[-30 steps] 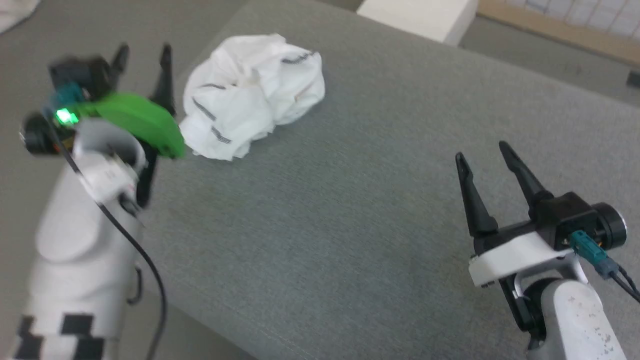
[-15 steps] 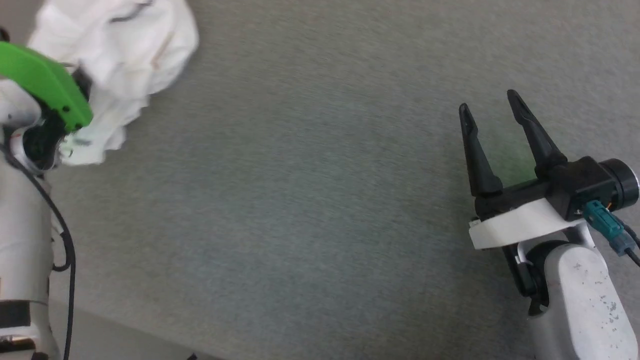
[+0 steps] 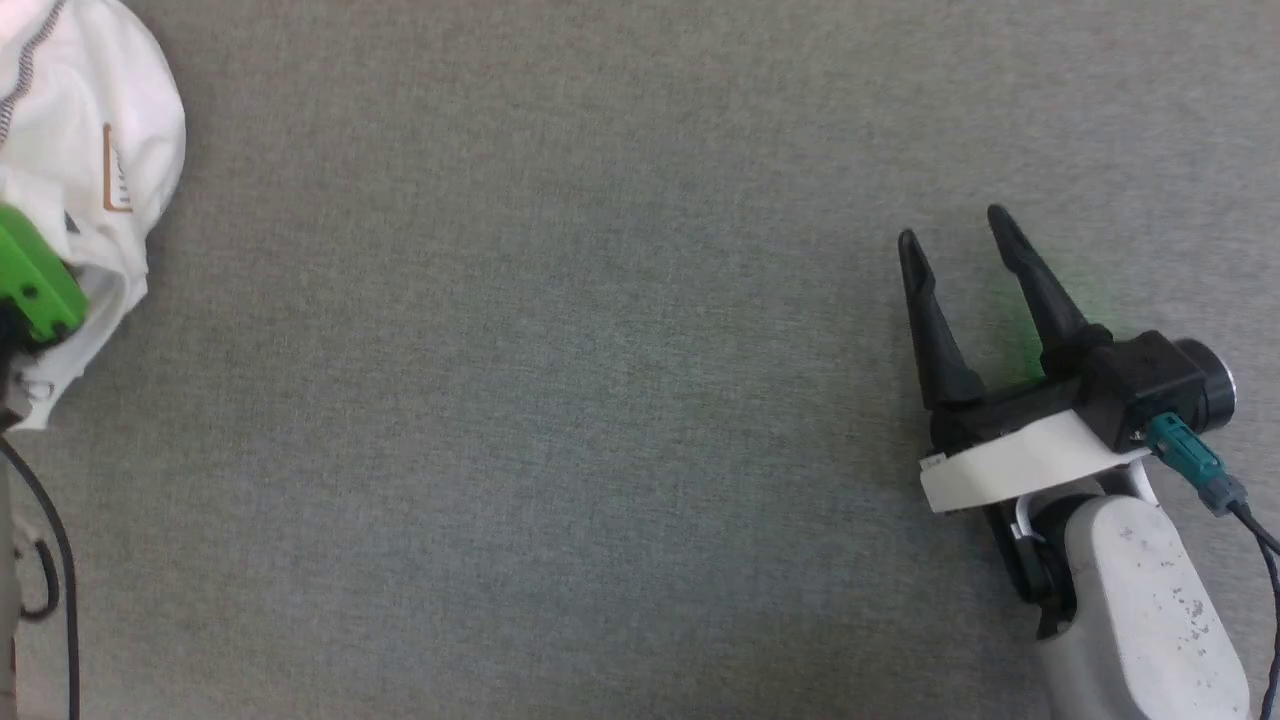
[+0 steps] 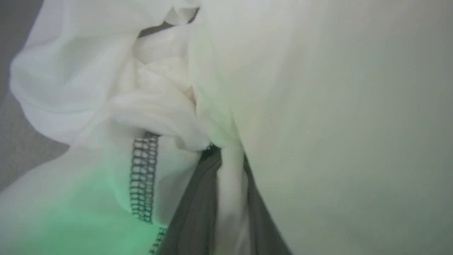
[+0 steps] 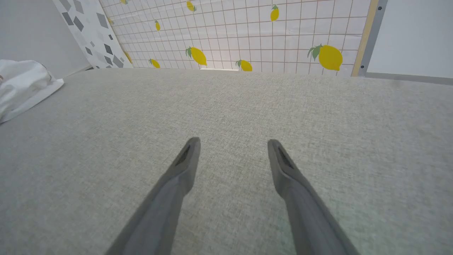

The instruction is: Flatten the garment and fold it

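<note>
Garment [image 3: 95, 130]: bunched white heap at the far left edge of the grey fabric surface [image 3: 560, 400].
Left gripper [image 4: 226, 156]: fingers pinched together on a fold of it.
Right gripper [image 3: 954, 228]: well apart, far right, fingers spread above the surface.

Right fingers [image 3: 935, 340]: two, black, long, tapering to points; in the right wrist view we make out a darker textured pad [image 5: 184, 155] near each tip.
Right gripper [image 3: 953, 227] base: we see a black block seated on a white plate [image 3: 1010, 465].
Camera barrel [image 3: 1205, 375]: black, round, with a paler rim.
Connector [image 3: 1185, 465]: teal, and from it we follow a thin black cable [image 3: 1262, 545].
Right forearm [image 3: 1140, 610]: pale grey, rounded, flecked with small dark specks.
Left wrist cover [image 3: 35, 285]: bright green, with small dark dots we take for screws.
Left cable [image 3: 60, 560]: thin, black, looping.
Left fingers [image 4: 193, 219]: dark grey.
</note>
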### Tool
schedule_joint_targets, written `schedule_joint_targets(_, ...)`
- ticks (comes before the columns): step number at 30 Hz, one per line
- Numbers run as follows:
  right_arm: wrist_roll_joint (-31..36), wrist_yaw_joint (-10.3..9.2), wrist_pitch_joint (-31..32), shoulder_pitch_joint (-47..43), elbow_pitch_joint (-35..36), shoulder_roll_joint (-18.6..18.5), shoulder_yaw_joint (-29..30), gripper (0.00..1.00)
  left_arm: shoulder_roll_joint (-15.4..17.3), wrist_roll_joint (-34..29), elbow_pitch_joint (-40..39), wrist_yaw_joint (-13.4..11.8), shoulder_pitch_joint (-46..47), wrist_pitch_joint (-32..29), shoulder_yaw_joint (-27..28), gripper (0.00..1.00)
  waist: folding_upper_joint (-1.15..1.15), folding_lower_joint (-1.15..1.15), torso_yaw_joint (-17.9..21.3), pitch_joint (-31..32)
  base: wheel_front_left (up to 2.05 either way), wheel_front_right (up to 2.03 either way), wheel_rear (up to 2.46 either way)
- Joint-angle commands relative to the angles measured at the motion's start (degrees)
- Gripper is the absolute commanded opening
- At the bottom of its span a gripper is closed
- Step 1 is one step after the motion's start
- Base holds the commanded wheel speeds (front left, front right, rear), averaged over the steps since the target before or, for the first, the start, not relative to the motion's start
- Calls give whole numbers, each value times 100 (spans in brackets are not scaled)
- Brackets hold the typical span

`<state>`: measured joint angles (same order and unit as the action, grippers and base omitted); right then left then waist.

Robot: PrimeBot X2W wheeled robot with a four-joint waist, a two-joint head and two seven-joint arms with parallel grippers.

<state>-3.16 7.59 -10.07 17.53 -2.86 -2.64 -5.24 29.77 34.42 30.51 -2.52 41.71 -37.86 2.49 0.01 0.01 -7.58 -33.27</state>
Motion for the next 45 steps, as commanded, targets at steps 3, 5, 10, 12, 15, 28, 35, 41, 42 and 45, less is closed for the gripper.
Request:
schedule_joint_targets(3,-164,-10,-100,-197,-220,-25,53,100,111,-562,-214,162,-197,958,-267,0,-1,-1,-13,957,0,0,0)
schedule_joint_targets(5,-238,-10,-140,-305,-318,-25,83,100,230,-863,-358,216,-28,1627,-351,0,-1,-1,-4,1270,0,0,0)
schedule_joint_targets(10,-398,-10,-205,-610,-502,-25,174,100,371,-1573,-543,242,524,2963,-687,0,-1,-1,120,1980,0,0,0)
schedule_joint_targets(12,-454,-10,-218,-720,-551,-24,204,100,307,-1784,-616,216,758,3377,-838,0,-1,-1,214,2201,0,0,0)
schedule_joint_targets(15,-545,-10,-233,-874,-598,-24,204,100,126,-2026,-732,178,1036,3787,-1091,0,-1,-1,401,2508,0,0,0)
schedule_joint_targets(28,-649,-10,-108,-1328,-461,-24,275,100,-1386,-1986,-1081,732,1457,3886,-2503,0,-1,-1,1565,3141,0,0,0)
schedule_joint_targets(35,-637,-10,-4,-1499,-309,-24,386,100,-2233,-1093,-662,936,617,2978,-3216,0,-1,-1,2182,3132,0,0,0)
schedule_joint_targets(41,-703,-10,13,-1603,-260,-24,418,100,-2414,-591,139,975,-257,1764,-3849,0,-1,-1,2443,3030,0,0,0)
schedule_joint_targets(42,-712,-10,10,-1608,-261,-24,412,100,-2421,-540,272,979,-376,1548,-3961,0,-1,-1,2461,3021,0,0,0)
schedule_joint_targets(45,-728,-10,0,-1606,-273,-24,389,100,-2391,-415,700,985,-712,888,-4227,0,-1,-1,2493,3006,0,0,0)
